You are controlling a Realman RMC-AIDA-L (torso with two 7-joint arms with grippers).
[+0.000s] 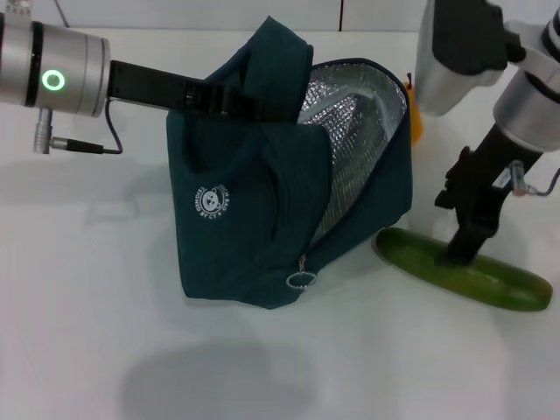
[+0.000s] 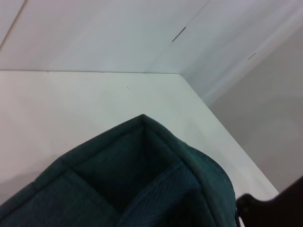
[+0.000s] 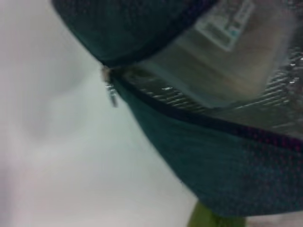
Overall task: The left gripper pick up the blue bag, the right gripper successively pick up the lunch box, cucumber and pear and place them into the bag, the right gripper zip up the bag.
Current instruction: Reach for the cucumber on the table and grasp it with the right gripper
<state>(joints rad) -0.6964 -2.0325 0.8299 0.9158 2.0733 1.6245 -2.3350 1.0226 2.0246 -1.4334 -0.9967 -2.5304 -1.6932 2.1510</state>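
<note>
The left gripper (image 1: 229, 99) clamps a handle of the blue bag (image 1: 262, 219), which hangs open above the white table (image 1: 87, 262) with the lunch box (image 3: 227, 61) inside, while right of the bag the right gripper (image 1: 464, 254) comes down over the cucumber (image 1: 464, 271), its finger spread unreadable, and the pear (image 1: 416, 118) peeks out behind the bag.

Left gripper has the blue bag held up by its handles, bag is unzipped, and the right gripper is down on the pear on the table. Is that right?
Not quite. The right gripper is coming down over the cucumber, not the pear; the head view shows it. The pear sits behind the blue bag, mostly hidden. The rest holds: the left gripper has the bag's handles and the bag is unzipped.
</note>
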